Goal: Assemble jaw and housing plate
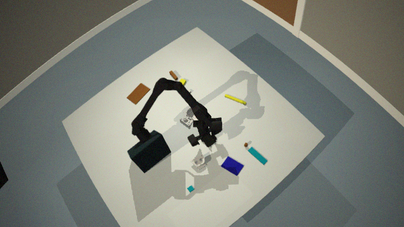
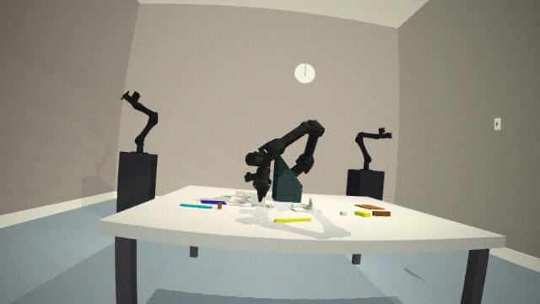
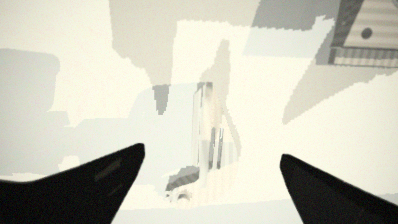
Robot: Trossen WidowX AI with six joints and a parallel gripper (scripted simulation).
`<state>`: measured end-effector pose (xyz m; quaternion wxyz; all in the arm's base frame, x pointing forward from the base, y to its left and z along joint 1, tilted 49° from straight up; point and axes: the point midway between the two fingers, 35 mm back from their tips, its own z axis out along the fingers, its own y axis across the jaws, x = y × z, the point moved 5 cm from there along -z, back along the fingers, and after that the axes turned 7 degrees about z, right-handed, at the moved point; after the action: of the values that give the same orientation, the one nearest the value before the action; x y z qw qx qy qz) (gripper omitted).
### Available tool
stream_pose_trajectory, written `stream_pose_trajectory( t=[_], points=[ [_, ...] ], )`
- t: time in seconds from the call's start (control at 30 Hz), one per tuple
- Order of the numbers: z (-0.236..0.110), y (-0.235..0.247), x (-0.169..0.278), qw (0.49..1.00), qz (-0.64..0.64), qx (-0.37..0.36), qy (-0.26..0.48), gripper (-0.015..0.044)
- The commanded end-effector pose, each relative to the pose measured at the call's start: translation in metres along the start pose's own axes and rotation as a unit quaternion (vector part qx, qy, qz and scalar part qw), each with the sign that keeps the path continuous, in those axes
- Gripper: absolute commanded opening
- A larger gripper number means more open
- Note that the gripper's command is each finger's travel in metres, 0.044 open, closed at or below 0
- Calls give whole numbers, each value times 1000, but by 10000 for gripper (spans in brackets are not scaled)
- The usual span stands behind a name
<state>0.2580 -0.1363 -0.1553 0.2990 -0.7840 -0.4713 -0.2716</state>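
Observation:
My gripper (image 1: 211, 144) (image 2: 261, 199) (image 3: 211, 154) is open and empty, pointing down low over the table. In the wrist view, a loose white jaw (image 3: 204, 140) lies between and slightly beyond the spread fingertips, untouched; in the top view only a bit of the jaw (image 1: 211, 149) shows below the hand. A pale plate with two round rings (image 1: 199, 162) (image 2: 245, 198), apparently the housing plate, lies to one side; its corner with a small hole shows in the wrist view. Another pale piece (image 1: 187, 122) (image 2: 301, 207), apparently the base with the mounted jaw, lies partly beside the arm. Its pins and teeth are too small to tell.
A blue slab (image 1: 232, 166) (image 2: 213, 202), a teal bar (image 1: 257, 156) (image 2: 196, 206) and a small brown peg (image 1: 245, 144) (image 2: 219, 205) lie on the plates' outer side. A yellow bar (image 1: 235, 99) (image 2: 292, 219), an orange-brown slab (image 1: 138, 93) and small blocks lie farther off.

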Motion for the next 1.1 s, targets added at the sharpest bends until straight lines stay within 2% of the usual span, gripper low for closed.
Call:
stream_pose_trajectory(
  t=[0.0, 0.23, 1.07],
  points=[
    [9, -3, 0, 1000, 6, 3, 4, 440],
    [19, -4, 0, 1000, 6, 4, 4, 440],
    [20, -4, 0, 1000, 6, 4, 4, 440]
  ],
)
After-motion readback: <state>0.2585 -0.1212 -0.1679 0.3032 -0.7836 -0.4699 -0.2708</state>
